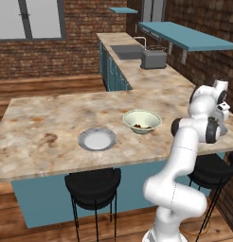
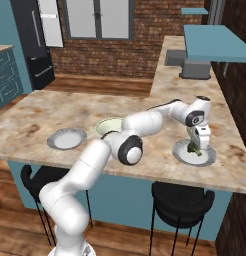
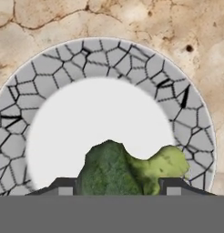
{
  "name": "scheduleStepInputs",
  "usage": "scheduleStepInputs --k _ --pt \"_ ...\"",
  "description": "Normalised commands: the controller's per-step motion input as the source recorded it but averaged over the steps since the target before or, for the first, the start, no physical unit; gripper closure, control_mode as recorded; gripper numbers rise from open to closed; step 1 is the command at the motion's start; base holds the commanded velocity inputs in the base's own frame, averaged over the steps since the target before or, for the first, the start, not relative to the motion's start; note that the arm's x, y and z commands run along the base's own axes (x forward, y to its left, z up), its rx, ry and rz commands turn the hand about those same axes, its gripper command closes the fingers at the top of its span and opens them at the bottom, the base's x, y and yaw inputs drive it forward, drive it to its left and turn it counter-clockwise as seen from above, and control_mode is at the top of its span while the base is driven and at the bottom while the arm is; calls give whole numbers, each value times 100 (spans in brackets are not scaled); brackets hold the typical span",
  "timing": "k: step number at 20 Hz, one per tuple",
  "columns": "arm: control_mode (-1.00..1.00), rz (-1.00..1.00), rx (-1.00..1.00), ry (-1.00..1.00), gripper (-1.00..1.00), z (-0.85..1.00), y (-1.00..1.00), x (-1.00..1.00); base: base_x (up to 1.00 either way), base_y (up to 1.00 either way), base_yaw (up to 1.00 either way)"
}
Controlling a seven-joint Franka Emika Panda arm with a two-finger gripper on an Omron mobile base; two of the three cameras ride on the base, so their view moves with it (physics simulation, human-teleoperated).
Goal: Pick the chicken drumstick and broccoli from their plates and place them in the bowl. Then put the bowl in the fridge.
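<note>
**Gripper closed on the broccoli at the right-hand plate**

The broccoli [image 3: 127, 170] sits between the two fingertips [image 3: 63, 186], which press against its sides; the gripper [image 2: 196, 148] is clamped on it just over the plate [image 2: 207, 159] near the counter's [image 1: 52, 118] right end and front edge. The bowl [image 1: 142, 121] stands mid-counter with the drumstick [image 1: 138, 126] inside it. A second plate [image 1: 96, 139] lies bare to the bowl's left, toward the front edge. The fridge [image 2: 35, 45] stands across the room, doors shut.
</note>
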Motion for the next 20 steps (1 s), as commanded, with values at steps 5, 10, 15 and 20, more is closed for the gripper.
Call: scheduleStepInputs --k 5,10,15,20 --pt "-100 11 5 0 100 5 53 -31 0 0 0" --pt "-100 19 0 -6 100 6 61 -32 0 0 0" --pt "-100 19 0 -11 100 18 64 -23 0 0 0" --pt "-100 17 0 -16 100 23 70 -8 0 0 0"
